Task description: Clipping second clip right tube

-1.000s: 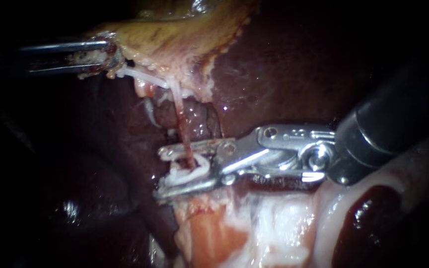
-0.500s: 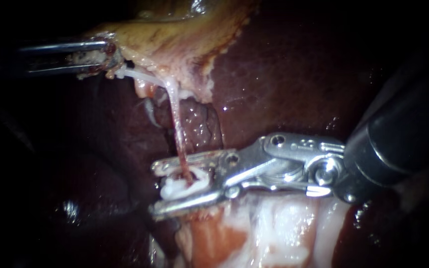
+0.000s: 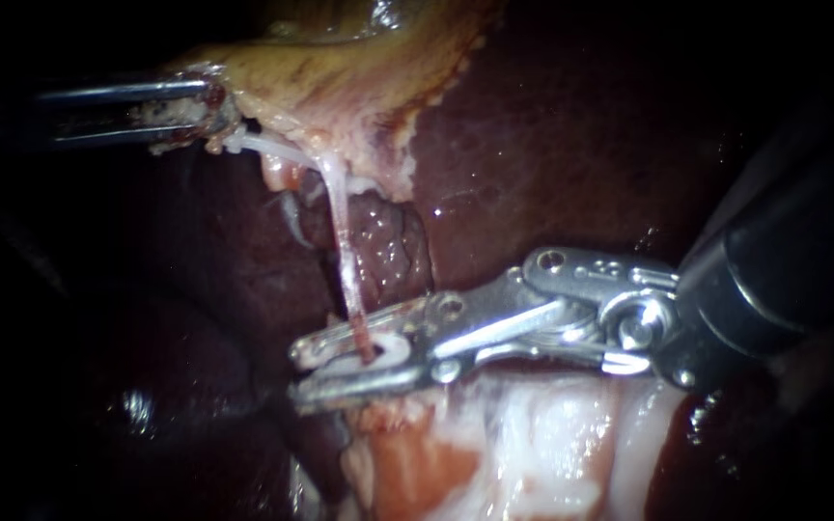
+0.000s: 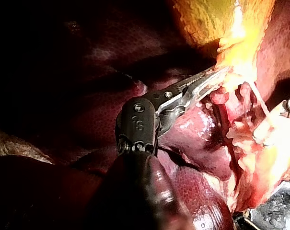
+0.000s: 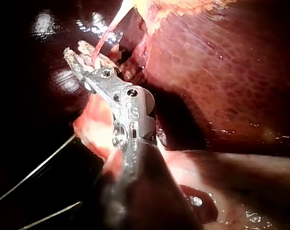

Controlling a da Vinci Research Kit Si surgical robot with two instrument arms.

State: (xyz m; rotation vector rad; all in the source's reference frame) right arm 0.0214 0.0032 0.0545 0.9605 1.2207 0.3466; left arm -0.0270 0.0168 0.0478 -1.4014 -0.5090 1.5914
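Observation:
A thin pink-white tube (image 3: 343, 251) runs down from the yellowish gallbladder (image 3: 340, 77) across the dark liver (image 3: 571, 145). My right instrument (image 3: 299, 371) reaches in from the right, its two metal jaws on either side of the tube's lower end. They press a white clip (image 3: 385, 349) that wraps the tube, with only a narrow gap left. In the right wrist view the same jaws (image 5: 77, 55) straddle the tube (image 5: 106, 33). My left instrument (image 3: 207, 116) is shut on the gallbladder's edge at upper left, also seen in the left wrist view (image 4: 216, 76).
Pale white and orange tissue (image 3: 494, 444) lies just below my right instrument's jaws. Dark liver lobes (image 3: 147, 386) fill the lower left. The right instrument's thick black shaft (image 3: 784, 260) covers the liver at the right.
My right instrument's jaws have narrowed markedly onto the clip around the tube and sit slightly lower. The tube now runs straighter. My left instrument has not moved.

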